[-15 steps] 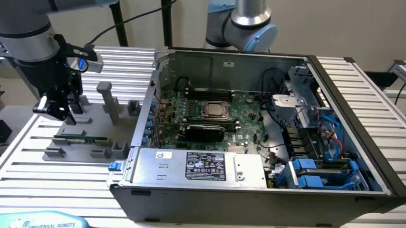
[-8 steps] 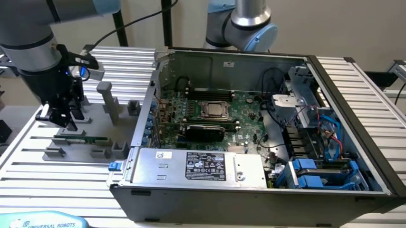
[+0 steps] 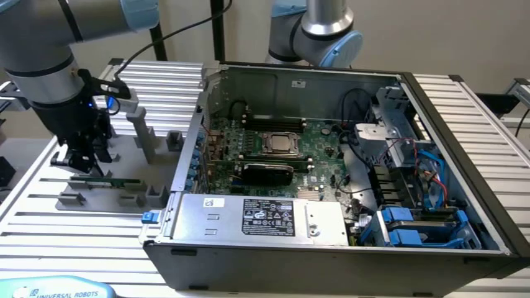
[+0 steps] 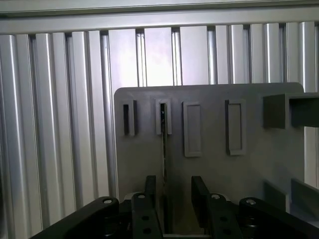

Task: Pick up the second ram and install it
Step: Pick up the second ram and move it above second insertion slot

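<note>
**Exterior view.** Hand (image 3: 83, 166) at the exterior view's left, black, pointing down, low over the grey holder (image 3: 99, 200) on the slatted table (image 3: 49, 242). Fingers dark against a dark body, hard to separate from this side. Just beneath the fingertips, the second ram (image 3: 105, 182): a thin green stick lying lengthwise in the holder, one end under the hand. Touching or apart: cannot tell here.

Upright grey posts (image 3: 141, 133) just beside the hand, toward the exterior view's right. Past them, the open computer case (image 3: 298, 87), its near corner close to the holder's edge. Inside, the motherboard (image 3: 319, 180) with the processor (image 3: 282, 143) near the middle and the long black memory slots (image 3: 277, 119) on its far side, partly in shadow. Power supply (image 3: 265, 217) across the front. A second arm (image 3: 319, 31) behind the case, cut off by the frame. Open room above both holder and case.

**Wrist view.** Hand (image 4: 174, 181) a little over half open, gripping nothing, its two black fingers (image 4: 150, 191) cut off at the frame. Between them the second ram (image 4: 163, 164), edge-on, a thin dark line with no green and no chips to make out. Nearer one finger than the other, with a broad gap on the other side. Far end seated in a narrow slot of the holder (image 4: 214, 169), with similar slots alongside. Table (image 4: 60, 124) slats beyond the holder's edge.
</note>
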